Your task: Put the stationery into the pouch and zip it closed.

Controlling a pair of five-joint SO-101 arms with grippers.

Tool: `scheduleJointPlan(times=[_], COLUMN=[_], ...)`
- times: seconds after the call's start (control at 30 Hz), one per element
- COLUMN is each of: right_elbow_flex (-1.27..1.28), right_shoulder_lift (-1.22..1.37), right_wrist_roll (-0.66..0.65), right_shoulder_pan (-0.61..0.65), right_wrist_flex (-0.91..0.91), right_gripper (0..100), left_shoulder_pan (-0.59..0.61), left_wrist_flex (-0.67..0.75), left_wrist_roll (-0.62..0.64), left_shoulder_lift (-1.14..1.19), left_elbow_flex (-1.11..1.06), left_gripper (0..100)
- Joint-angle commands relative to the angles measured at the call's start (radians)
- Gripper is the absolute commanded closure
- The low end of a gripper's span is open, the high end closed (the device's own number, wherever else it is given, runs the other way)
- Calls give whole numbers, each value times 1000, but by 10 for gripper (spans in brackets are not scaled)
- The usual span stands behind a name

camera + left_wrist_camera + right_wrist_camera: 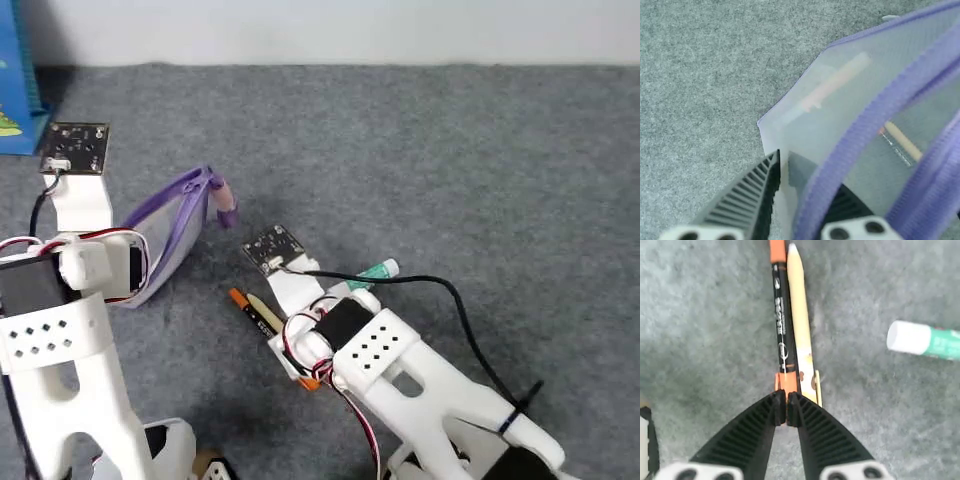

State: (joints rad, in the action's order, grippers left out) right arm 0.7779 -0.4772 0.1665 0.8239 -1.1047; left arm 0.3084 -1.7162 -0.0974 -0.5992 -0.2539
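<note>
A translucent pouch (pixel 172 235) with a purple zipper band (pixel 875 125) lies at the left, its mouth gaping and a pink pull (pixel 226 205) at its far end. My left gripper (pixel 782 161) is shut on the pouch's (pixel 840 100) lower edge. Through the film show a pale pink stick (pixel 835 82) and a pencil (pixel 902 141). At the table's middle, a black pen with orange ends (pixel 780 335) and a cream pencil (pixel 801 325) lie side by side. My right gripper (pixel 786 407) is shut and empty just above the pen's near orange end, the pencil beside one finger. The pen (pixel 253 309) pokes out from under that arm.
A glue stick with a white cap and green body (pixel 925 341) lies on the grey carpet close to the right arm (pixel 378 270). A blue box (pixel 15 85) stands at the back left corner. A black cable (pixel 470 330) trails over the right arm.
</note>
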Motion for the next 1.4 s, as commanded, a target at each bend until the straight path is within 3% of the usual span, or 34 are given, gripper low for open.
scheduleJointPlan(times=[0.0, 0.13, 0.53, 0.93, 1.03, 1.13, 1.37], right_elbow_flex=[-8, -8, -21, -166, -195, -192, -181], right_shoulder_lift=[-1, 96, 435, 549, 565, 522, 326], right_wrist_roll=[-15, -15, -15, -17, -17, -20, -20], right_shoulder_pan=[10, 36, 70, 42, 47, 41, 42], right_wrist_flex=[67, 159, 377, 275, 193, 150, -62], right_gripper=[880, 799, 861, 890, 944, 989, 990], left_shoulder_pan=[-3, -2, -2, -2, 2, -3, -3], left_wrist_flex=[0, 0, 0, 0, 0, 0, 0], left_wrist_roll=[11, 11, 11, 11, 11, 11, 11], left_shoulder_lift=[0, 0, 0, 0, 0, 0, 0], left_elbow_flex=[27, 27, 27, 27, 27, 27, 27], left_gripper=[988, 988, 988, 988, 988, 988, 988])
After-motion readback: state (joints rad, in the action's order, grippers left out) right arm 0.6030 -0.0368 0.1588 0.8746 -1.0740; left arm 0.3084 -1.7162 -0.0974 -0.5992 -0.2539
